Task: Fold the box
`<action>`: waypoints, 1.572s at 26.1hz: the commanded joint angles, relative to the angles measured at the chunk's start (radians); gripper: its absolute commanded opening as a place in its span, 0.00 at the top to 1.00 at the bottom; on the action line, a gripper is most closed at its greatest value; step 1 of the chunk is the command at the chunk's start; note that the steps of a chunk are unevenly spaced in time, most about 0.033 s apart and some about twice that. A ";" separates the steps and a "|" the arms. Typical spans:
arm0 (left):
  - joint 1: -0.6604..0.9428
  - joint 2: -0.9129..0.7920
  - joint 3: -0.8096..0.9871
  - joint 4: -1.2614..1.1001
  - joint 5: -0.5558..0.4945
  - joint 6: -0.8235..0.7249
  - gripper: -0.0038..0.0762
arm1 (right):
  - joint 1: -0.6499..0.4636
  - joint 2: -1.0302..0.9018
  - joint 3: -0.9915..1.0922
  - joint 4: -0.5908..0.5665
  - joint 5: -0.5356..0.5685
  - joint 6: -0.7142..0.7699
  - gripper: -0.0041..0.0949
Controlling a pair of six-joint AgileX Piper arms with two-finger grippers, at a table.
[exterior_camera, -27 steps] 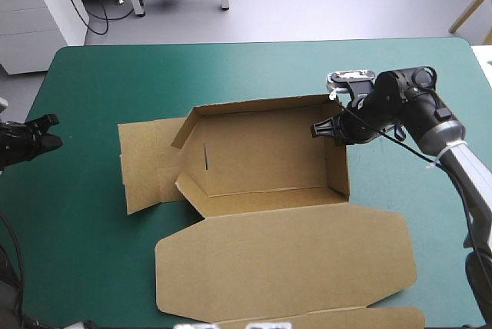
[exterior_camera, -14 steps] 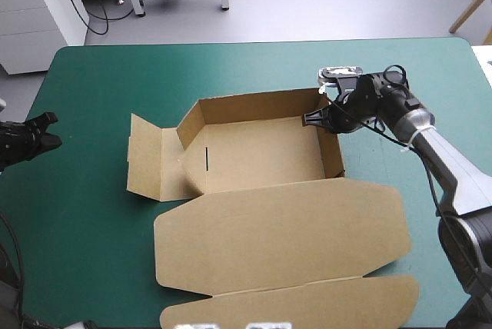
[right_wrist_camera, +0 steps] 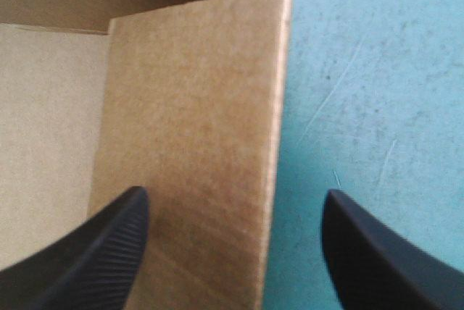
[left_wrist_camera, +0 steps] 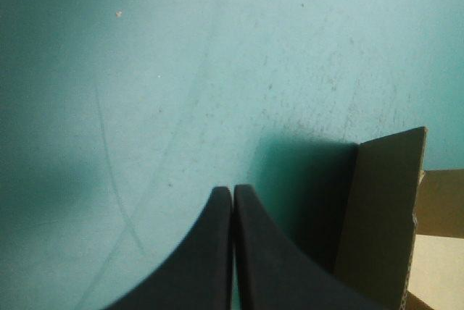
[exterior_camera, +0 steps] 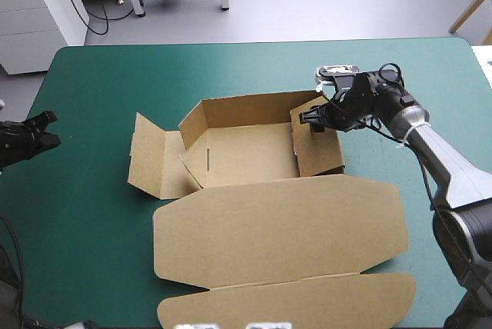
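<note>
The brown box (exterior_camera: 246, 152) sits mid-table as an open tray with its back and end walls raised. Its wide lid (exterior_camera: 277, 229) lies flat toward the front edge. My right gripper (exterior_camera: 314, 119) is open at the tray's right end. In the right wrist view its fingers (right_wrist_camera: 109, 245) stand wide apart astride the right end wall (right_wrist_camera: 196, 136), which leans in over the tray floor. My left gripper (exterior_camera: 44, 131) is shut near the table's left edge and holds nothing. In the left wrist view its gripper (left_wrist_camera: 233, 198) points over bare cover, with the box's left flap (left_wrist_camera: 380, 208) beside it.
The box's left flap (exterior_camera: 150, 164) stands half raised, and a strip of teal-green cover (exterior_camera: 92, 152) lies between it and my left gripper. The lid's tuck flap (exterior_camera: 292, 302) reaches close to the table's front edge.
My right gripper has opened and let go of the right end wall, which has swung inward over the tray. The box's left flap rose. The left arm stayed put.
</note>
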 commanded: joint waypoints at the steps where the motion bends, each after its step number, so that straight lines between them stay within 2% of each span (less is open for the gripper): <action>1: 0.001 -0.044 -0.025 -0.046 -0.019 -0.006 0.96 | -0.002 -0.048 -0.092 -0.016 0.016 -0.021 0.08; 12: 0.001 -0.044 -0.025 -0.046 -0.020 -0.006 0.96 | -0.002 -0.052 -0.439 -0.066 0.317 -0.013 0.10; 23: 0.001 -0.044 -0.025 -0.046 -0.025 -0.008 0.96 | -0.002 -0.198 -0.481 -0.063 0.317 -0.014 0.10; 28: 0.001 -0.044 -0.025 -0.046 -0.025 -0.008 0.96 | -0.002 -0.281 -0.398 -0.067 0.317 -0.017 0.10; 32: 0.001 -0.044 -0.025 -0.046 -0.025 -0.008 0.96 | -0.002 -0.326 -0.257 -0.062 0.317 0.023 0.10; 37: 0.001 -0.044 -0.025 -0.046 -0.025 -0.008 0.96 | 0.000 -0.263 -0.162 -0.060 0.312 0.047 0.10; 41: 0.001 -0.044 -0.025 -0.046 -0.025 -0.008 0.96 | 0.000 -0.143 -0.162 -0.023 0.253 0.037 0.10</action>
